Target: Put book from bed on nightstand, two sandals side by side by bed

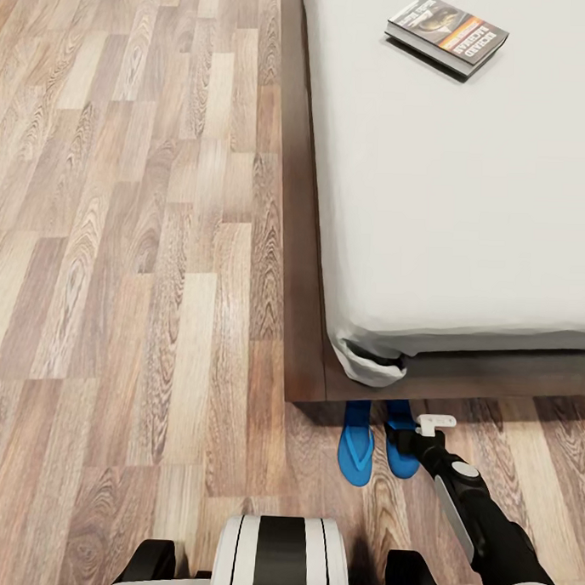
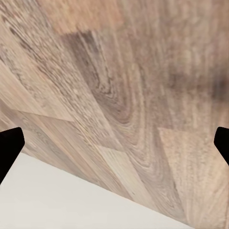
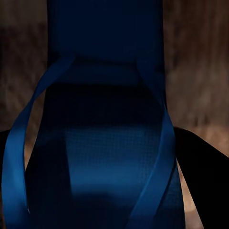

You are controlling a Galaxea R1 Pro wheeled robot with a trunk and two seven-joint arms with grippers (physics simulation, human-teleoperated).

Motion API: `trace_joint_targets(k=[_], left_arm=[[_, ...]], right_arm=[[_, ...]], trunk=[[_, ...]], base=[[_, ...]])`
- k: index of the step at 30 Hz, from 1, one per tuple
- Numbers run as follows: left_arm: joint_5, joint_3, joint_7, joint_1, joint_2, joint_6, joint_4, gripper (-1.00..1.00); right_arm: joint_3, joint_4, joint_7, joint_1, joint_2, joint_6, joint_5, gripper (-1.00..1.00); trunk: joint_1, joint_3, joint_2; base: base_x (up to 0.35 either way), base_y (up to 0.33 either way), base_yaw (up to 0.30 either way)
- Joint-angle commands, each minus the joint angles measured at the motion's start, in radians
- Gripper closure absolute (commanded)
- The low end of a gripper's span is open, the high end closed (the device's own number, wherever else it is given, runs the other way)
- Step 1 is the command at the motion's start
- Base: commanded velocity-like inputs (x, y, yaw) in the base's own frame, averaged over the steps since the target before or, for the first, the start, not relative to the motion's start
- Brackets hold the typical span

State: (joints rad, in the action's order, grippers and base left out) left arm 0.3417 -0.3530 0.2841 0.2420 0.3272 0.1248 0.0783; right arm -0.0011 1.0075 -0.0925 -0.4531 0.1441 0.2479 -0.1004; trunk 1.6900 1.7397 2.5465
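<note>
The book [image 1: 447, 34] lies flat on the light-grey mattress of the bed [image 1: 466, 206], far from both arms. Two bright-blue sandals rest side by side on the floor at the bed's near corner, heels under the frame: the left sandal [image 1: 354, 453] and the right sandal [image 1: 399, 461]. My right gripper [image 1: 404, 432] is down on the right sandal. In the right wrist view that sandal [image 3: 109, 143] sits close up with its straps, and the dark fingers [image 3: 202, 162] press against its sides. My left gripper [image 2: 114, 148] hangs open over bare floor. No nightstand is in view.
The dark-brown bed frame [image 1: 306, 361] juts past the mattress along its side and foot. Wood-plank floor [image 1: 132, 251] stretches wide to the left of the bed. My own base [image 1: 279, 560] sits right behind the sandals.
</note>
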Motion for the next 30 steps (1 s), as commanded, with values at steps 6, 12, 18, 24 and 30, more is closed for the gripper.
trace_joint_targets(k=[6,12,18,24,30], left_arm=[[0.009,-0.009,0.003,0.000,0.000,0.003,0.000,-1.00],[0.009,-0.010,0.003,0.000,0.000,0.003,0.000,-1.00],[0.010,-0.010,0.003,0.000,0.000,0.003,0.000,-1.00],[0.009,-0.010,0.003,0.000,0.000,0.003,0.000,-1.00],[0.009,-0.012,0.004,0.000,0.000,0.003,0.000,-1.00]], right_arm=[[0.003,-0.037,-0.004,0.001,0.000,0.005,-0.019,1.00],[0.002,-0.034,-0.004,0.001,0.000,0.005,-0.019,1.00],[0.001,-0.030,-0.004,0.001,0.001,0.004,-0.019,1.00],[0.000,-0.027,-0.004,0.001,0.000,0.004,-0.019,1.00],[-0.002,-0.023,-0.004,0.001,0.001,0.004,-0.019,1.00]], trunk=[[0.000,0.001,0.000],[0.000,0.001,0.000],[0.000,0.001,0.000],[0.000,0.001,0.000],[0.000,0.001,0.000]], base=[[0.000,0.000,0.000],[0.000,0.000,0.000],[0.000,0.000,0.000],[0.000,0.000,0.000],[0.000,0.000,0.000]])
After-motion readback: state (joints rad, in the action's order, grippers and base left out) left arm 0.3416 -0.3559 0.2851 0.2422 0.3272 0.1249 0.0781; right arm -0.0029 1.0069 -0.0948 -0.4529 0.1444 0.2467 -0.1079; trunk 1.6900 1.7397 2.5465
